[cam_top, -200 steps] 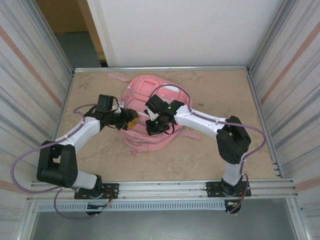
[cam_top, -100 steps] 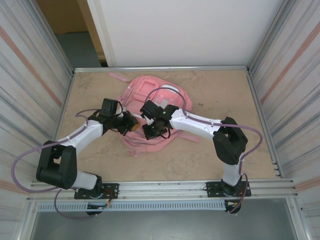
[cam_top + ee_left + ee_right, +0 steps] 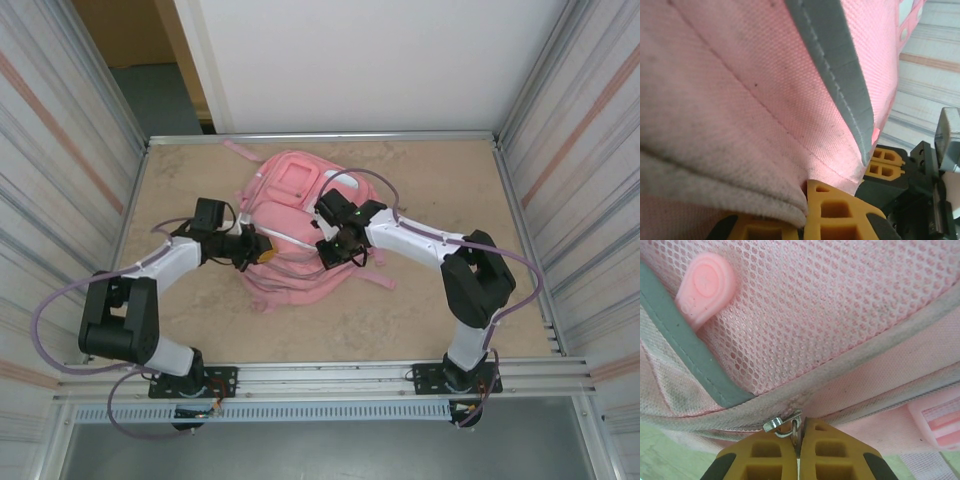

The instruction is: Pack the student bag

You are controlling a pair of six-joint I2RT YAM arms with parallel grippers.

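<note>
The student bag (image 3: 293,190), a big pink backpack, lies flat at mid-table. My left gripper (image 3: 262,250) is at its left edge. Its yellow fingers (image 3: 832,212) are shut on a fold of the bag's pink fabric (image 3: 765,100), beside a grey trim strip (image 3: 840,65). My right gripper (image 3: 335,252) sits on the bag's front right part. In the right wrist view it (image 3: 799,432) is shut on the metal zip pull (image 3: 785,424) of a zip running below pink mesh (image 3: 830,305). A round pink rubber tab (image 3: 705,285) lies on the mesh.
Corrugated metal walls (image 3: 70,170) close in the table on left and right, and a white panel stands behind. A loose pink strap (image 3: 375,278) trails from the bag's right side. A metal rail (image 3: 330,375) runs along the near edge by the arm bases.
My left gripper has shut on the bag's fabric. My right gripper, still shut on the zip pull, has moved to the right, and the bag's front has stayed nearly in place.
</note>
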